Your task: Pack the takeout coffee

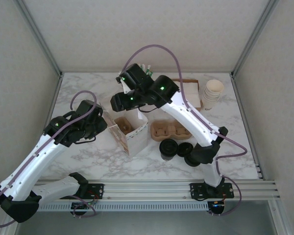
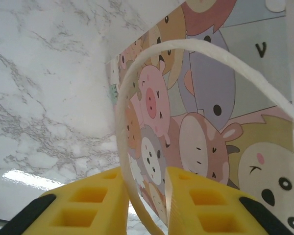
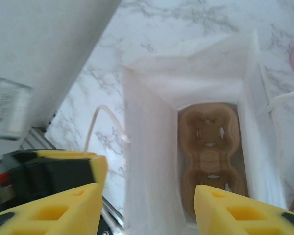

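Observation:
A white paper bag (image 1: 137, 136) stands open mid-table with a brown cup carrier (image 1: 123, 125) at its bottom. My left gripper (image 1: 102, 126) is at the bag's left side. In the left wrist view its yellow fingers (image 2: 100, 200) stand slightly apart around the white handle loop (image 2: 118, 112), which rests on the left finger with a gap to the right one. The printed side of the bag (image 2: 210, 122) is just behind. My right gripper (image 3: 147, 196) hovers open above the bag's left wall (image 3: 147, 147), one finger outside it and one over the carrier (image 3: 210, 147).
A second brown carrier (image 1: 170, 130) lies right of the bag. Three dark-lidded cups (image 1: 168, 148) stand in front of it. A stack of paper cups (image 1: 211, 93) and a cardboard box (image 1: 191, 90) sit at the back right.

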You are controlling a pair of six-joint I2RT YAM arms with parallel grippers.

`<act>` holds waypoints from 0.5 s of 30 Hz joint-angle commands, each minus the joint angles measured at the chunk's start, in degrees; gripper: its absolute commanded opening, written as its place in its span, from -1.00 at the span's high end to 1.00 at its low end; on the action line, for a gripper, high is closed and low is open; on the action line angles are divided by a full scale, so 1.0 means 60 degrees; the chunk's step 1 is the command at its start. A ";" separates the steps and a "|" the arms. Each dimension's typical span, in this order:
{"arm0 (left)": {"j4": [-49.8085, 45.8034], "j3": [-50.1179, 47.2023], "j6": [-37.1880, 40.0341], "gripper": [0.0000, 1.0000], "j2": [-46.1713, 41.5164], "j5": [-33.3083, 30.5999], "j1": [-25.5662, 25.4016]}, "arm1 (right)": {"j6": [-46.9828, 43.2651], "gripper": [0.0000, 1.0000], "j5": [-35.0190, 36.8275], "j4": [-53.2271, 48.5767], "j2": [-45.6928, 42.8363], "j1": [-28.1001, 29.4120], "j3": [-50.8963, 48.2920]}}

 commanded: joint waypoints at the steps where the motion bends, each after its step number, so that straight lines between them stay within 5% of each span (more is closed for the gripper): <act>1: 0.0159 0.0152 -0.0050 0.41 -0.0011 -0.0218 -0.0023 | -0.0474 -0.08 0.0487 -0.0162 -0.0741 -0.0101 0.0182; 15: 0.0279 0.0832 -0.0007 -0.41 -0.0481 -0.1365 -0.0023 | -0.1268 -0.08 0.2842 0.0708 -0.4763 -0.0157 -0.4576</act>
